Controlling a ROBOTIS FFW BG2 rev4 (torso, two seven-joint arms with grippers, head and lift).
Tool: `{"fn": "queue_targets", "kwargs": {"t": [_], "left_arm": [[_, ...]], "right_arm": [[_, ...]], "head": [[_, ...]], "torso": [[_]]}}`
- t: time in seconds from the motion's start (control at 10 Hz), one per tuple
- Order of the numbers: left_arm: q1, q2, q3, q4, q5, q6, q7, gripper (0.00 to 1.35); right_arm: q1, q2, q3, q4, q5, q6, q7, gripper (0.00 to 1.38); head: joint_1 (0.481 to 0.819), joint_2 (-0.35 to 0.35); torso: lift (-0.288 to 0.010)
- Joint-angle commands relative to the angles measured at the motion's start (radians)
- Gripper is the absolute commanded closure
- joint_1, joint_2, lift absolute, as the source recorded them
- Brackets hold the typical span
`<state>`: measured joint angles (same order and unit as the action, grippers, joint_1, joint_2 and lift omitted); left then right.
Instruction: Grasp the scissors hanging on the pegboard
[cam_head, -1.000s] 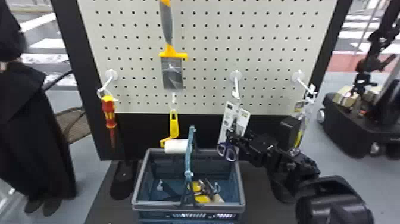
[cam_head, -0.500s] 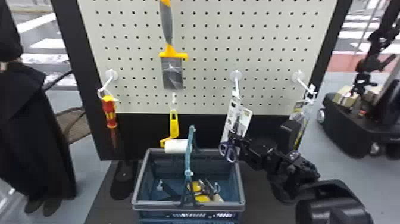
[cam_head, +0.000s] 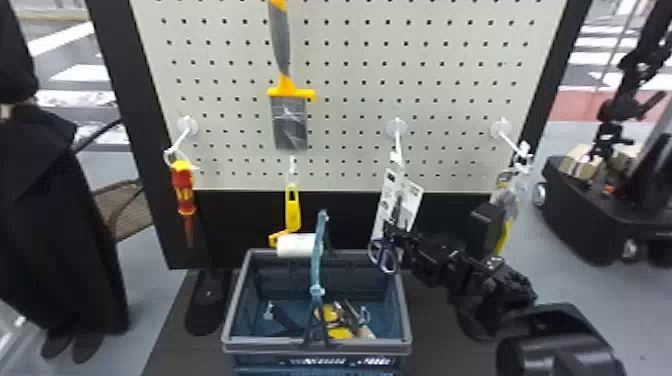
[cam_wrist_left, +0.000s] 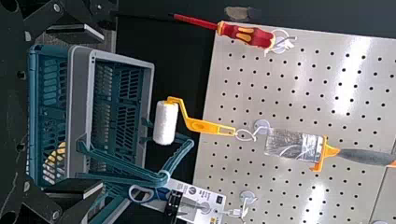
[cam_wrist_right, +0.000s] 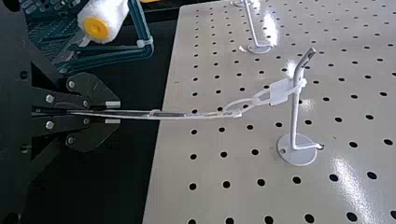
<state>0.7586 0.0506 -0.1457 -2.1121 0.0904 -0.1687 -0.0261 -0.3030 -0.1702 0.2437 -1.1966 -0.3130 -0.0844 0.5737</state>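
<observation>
Since a second earlier, the scissors (cam_head: 384, 252) on their backing card had stayed tilted away from the pegboard (cam_head: 450, 75). The right gripper (cam_head: 395, 241) had shifted only slightly at the card's lower end.

From the head, the card hung from the white hook (cam_head: 396, 131) above the far right corner of the blue basket (cam_head: 235, 305). The blue handles showed just beside the black fingers.

From the left wrist, the left gripper (cam_wrist_left: 98, 111) sat back from the board, facing the basket, its fingers spread wide with nothing between them. The scissors (cam_wrist_left: 145, 193) appeared past the basket handle, with the card leading to its hook.

From the right wrist, both flat fingers were pressed together on the scissors (cam_wrist_right: 154, 113), seen edge-on as a thin strip. A short plastic chain ran taut from the strip to the hook (cam_wrist_right: 299, 107).

The tilt and the tight chain suggested a firm grasp that was already drawing on the package. The tie was not yet off the hook's upturned tip, so lifting it free probably remained. Pulling straight back risked straining the chain.
</observation>
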Motion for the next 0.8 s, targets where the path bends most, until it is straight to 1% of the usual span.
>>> {"fn": "queue_targets", "kwargs": {"t": [0.0,0.7], "left_arm": [[0.000,0.000,0.000,0.000,-0.001,0.000,0.000,0.20],[0.004,0.000,0.000,0.000,0.000,-0.002,0.000,0.20]], "right_arm": [[-0.001,0.000,0.000,0.002,-0.001,0.000,0.000,1.28],[0.001,0.001,-0.001,0.015,-0.004,0.000,0.000,1.28]], "head": [[0.549,0.000],[0.549,0.000]], "torso": [[-0.100],[-0.100]]}}
